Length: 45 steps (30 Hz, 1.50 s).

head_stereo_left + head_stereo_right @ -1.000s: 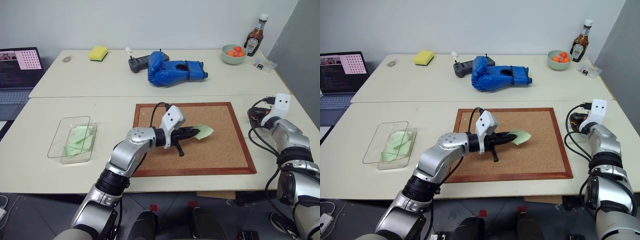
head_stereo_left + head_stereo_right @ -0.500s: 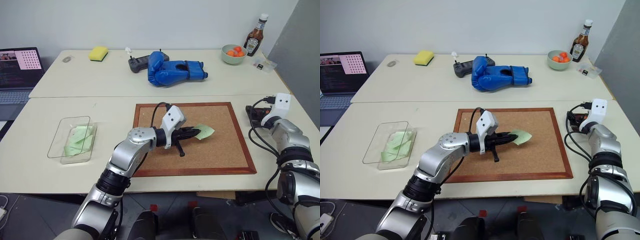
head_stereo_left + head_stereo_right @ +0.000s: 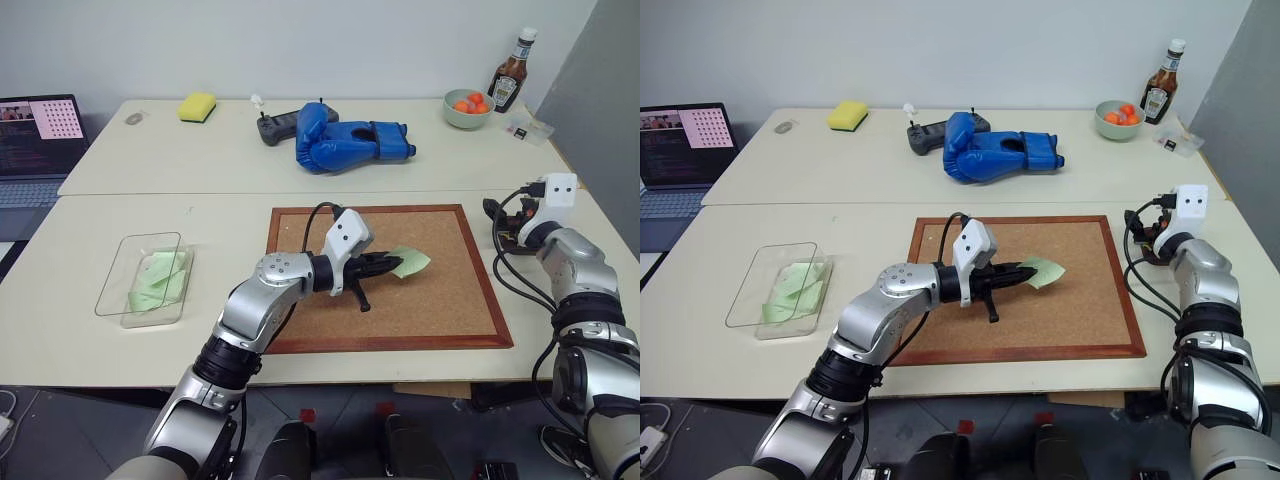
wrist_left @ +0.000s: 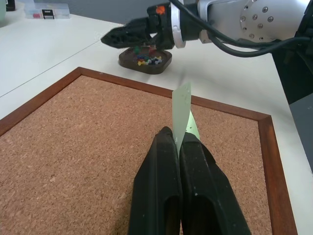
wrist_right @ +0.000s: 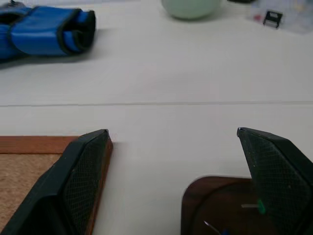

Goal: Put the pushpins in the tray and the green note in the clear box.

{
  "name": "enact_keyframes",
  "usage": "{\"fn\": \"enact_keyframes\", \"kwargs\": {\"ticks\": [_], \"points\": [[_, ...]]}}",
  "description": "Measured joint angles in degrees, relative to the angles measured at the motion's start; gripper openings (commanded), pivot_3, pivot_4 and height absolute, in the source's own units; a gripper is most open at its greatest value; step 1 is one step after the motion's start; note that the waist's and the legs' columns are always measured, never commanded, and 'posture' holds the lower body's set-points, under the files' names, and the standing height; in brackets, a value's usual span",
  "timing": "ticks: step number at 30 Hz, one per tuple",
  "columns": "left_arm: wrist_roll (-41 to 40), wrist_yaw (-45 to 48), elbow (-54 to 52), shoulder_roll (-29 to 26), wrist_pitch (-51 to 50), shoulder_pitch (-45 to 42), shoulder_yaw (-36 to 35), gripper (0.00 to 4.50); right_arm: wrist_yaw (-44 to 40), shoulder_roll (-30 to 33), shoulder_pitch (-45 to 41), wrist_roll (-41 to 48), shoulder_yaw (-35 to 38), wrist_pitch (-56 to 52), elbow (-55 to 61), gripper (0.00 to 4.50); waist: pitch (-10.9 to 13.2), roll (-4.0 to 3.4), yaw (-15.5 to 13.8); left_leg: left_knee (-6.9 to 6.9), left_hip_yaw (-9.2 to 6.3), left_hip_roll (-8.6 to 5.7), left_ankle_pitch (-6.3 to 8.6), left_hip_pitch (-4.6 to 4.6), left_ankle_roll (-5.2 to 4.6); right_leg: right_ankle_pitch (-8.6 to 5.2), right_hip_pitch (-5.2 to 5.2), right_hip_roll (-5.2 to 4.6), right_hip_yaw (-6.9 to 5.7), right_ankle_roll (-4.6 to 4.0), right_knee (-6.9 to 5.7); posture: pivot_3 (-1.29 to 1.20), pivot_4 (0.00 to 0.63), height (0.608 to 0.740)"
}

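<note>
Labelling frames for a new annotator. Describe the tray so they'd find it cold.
Start at the wood-framed corkboard in the middle of the near table. Just past its far right corner sits the tray, a small dark reddish-brown dish with rounded corners, under the open right gripper. It holds a cluster of coloured pushpins, unlike the pale green bowl of orange fruit on the far table.
</note>
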<state>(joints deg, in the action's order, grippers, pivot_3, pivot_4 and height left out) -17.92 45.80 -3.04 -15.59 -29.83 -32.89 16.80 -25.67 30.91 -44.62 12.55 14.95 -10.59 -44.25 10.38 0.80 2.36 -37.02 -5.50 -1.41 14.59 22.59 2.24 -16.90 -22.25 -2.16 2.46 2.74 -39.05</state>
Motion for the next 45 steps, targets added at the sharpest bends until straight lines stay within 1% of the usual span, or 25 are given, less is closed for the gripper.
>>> {"fn": "enact_keyframes", "kwargs": {"ticks": [4, 7, 10, 15, 18, 20, 22, 25, 27, 32, 36, 39, 41, 43, 44, 45], "points": [[-0.1, -0.1, -0.1, -0.3, 0.0, 0.1, -0.4, 0.00, -0.5, -0.1, 3.5, 1.9, -0.2, -4.0, 11.4, 4.47, 0.0, -0.01, 0.0, 0.00, -0.06, 0.02, 0.00, 0.00, 0.00, 0.00, -0.01, 0.00, -0.01, 0.00, -0.02, 0.00, 0.150, 0.740], [-0.2, -0.2, -0.1, -0.6, -0.1, 0.0, -2.0, 0.00, -1.1, 0.8, 6.4, 5.7, 1.1, -10.2, 23.4, 4.47, 0.0, -0.01, -0.1, -0.01, -0.19, 0.01, 0.00, 0.01, 0.00, 0.00, 0.00, 0.00, -0.04, 0.00, -0.02, 0.00, 0.150, 0.740], [-1.1, -0.2, 0.0, -1.6, -0.8, -0.1, -4.5, 0.00, -3.0, 4.4, 10.4, 11.8, 4.4, -18.5, 35.5, 4.47, 0.0, -0.01, -0.6, -0.02, -0.35, 0.00, 0.01, 0.05, -0.01, 0.00, 0.01, -0.01, -0.10, 0.00, 0.02, 0.00, 0.150, 0.740], [-2.4, -0.5, -0.9, -2.8, -2.4, -0.2, -8.1, 0.00, -6.7, 11.0, 15.9, 18.6, 9.3, -27.4, 45.3, 4.47, 0.0, 0.00, -0.7, -0.02, -0.36, -0.02, 0.01, 0.09, -0.02, 0.00, 0.01, -0.02, -0.11, 0.00, 0.05, 0.00, 0.150, 0.740], [-3.1, -2.2, -2.4, -3.6, -3.4, 0.0, -10.8, 0.00, -9.4, 13.4, 19.7, 22.3, 11.0, -30.9, 50.3, 4.47, 0.0, 0.00, -0.6, 0.00, -0.35, 0.02, 0.01, 0.06, -0.02, 0.00, 0.01, 0.01, -0.12, 0.00, 0.04, 0.00, 0.150, 0.740], [-4.4, -3.9, -5.0, -4.8, -5.2, 0.5, -13.4, 0.00, -12.8, 14.1, 23.4, 24.9, 10.1, -32.5, 56.2, 4.47, 0.0, 0.00, -0.2, 0.03, -0.34, 0.10, 0.02, -0.01, -0.03, 0.00, 0.01, 0.07, -0.08, 0.01, 0.02, 0.00, 0.150, 0.740], [-5.5, -6.0, -8.3, -5.8, -7.2, 1.9, -16.4, 0.00, -16.3, 14.3, 26.0, 27.0, 6.8, -32.7, 61.6, 4.47, 0.0, 0.00, 0.1, 0.02, -0.37, 0.15, 0.02, -0.06, -0.03, 0.00, 0.03, 0.10, -0.07, 0.01, -0.01, 0.00, 0.150, 0.740], [-7.3, -10.3, -13.5, -7.2, -11.1, 4.5, -21.4, 0.00, -19.8, 13.5, 26.3, 28.7, 1.3, -32.3, 66.9, 4.47, 0.0, 0.01, 0.2, -0.03, -0.44, 0.13, 0.01, -0.08, -0.02, 0.02, 0.07, 0.10, -0.08, 0.05, -0.01, 0.00, 0.150, 0.740], [-8.6, -13.7, -16.6, -7.8, -13.9, 6.3, -25.1, 0.00, -21.4, 12.3, 25.6, 29.0, -2.4, -31.3, 68.3, 4.47, 0.0, 0.07, 0.0, -0.06, -0.46, 0.11, 0.01, -0.07, -0.02, 0.05, 0.10, 0.09, -0.09, 0.10, 0.02, 0.00, 0.150, 0.740], [-9.2, -23.2, -22.2, -8.4, -18.6, 10.4, -35.7, 0.00, -24.2, 6.8, 19.8, 28.6, -11.3, -28.5, 67.6, 4.47, 0.1, 0.13, -0.2, -0.04, -0.52, 0.12, 0.01, -0.06, -0.01, 0.06, 0.07, 0.08, -0.13, 0.10, 0.05, 0.00, 0.150, 0.740], [-4.5, -31.5, -23.5, -9.8, -18.0, 17.0, -43.4, 0.00, -27.1, 2.3, 16.1, 26.6, -18.1, -25.7, 65.9, 4.47, 0.1, 0.15, -0.5, 0.01, -0.54, 0.12, 0.01, -0.06, 0.01, 0.06, 0.02, 0.05, -0.15, 0.09, 0.08, 0.00, 0.150, 0.740], [-2.2, -35.6, -23.6, -9.0, -17.1, 21.5, -46.6, 0.00, -29.3, 0.0, 14.8, 24.7, -21.7, -23.4, 63.4, 4.47, 0.1, 0.20, -0.9, -0.04, -0.55, 0.01, 0.01, -0.01, 0.01, 0.06, 0.03, -0.05, -0.16, 0.09, 0.10, 0.00, 0.150, 0.740], [-1.9, -37.8, -24.1, -7.2, -17.1, 23.0, -47.4, 0.00, -30.0, -0.8, 13.9, 24.4, -22.7, -22.5, 62.1, 4.47, 0.1, 0.27, -1.5, -0.07, -0.56, -0.05, 0.01, 0.01, 0.01, 0.07, 0.04, -0.12, -0.18, 0.09, 0.12, 0.00, 0.150, 0.740], [-1.2, -40.0, -25.3, -5.6, -17.1, 24.8, -47.6, 0.39, -30.6, -1.2, 13.4, 24.3, -23.0, -22.1, 61.6, 4.50, 0.1, 0.43, -1.8, -0.06, -0.57, -0.05, 0.02, 0.02, 0.01, 0.07, 0.04, -0.12, -0.18, 0.09, 0.14, 0.00, 0.150, 0.740], [-1.0, -40.7, -25.9, -4.9, -17.1, 25.6, -47.6, 0.42, -30.6, -1.2, 13.4, 24.2, -23.0, -21.9, 61.5, 4.50, 0.0, 0.47, -1.8, -0.05, -0.57, -0.04, 0.02, 0.02, 0.02, 0.07, 0.04, -0.12, -0.18, 0.09, 0.14, 0.00, 0.150, 0.740], [-0.9, -41.4, -26.1, -4.3, -17.1, 26.3, -47.6, 0.66, -30.6, -1.3, 13.3, 24.1, -23.0, -21.9, 61.3, 4.50, 0.0, 0.47, -1.9, -0.04, -0.58, -0.02, 0.02, 0.02, 0.02, 0.07, 0.03, -0.11, -0.19, 0.09, 0.13, 0.00, 0.150, 0.740]]}}
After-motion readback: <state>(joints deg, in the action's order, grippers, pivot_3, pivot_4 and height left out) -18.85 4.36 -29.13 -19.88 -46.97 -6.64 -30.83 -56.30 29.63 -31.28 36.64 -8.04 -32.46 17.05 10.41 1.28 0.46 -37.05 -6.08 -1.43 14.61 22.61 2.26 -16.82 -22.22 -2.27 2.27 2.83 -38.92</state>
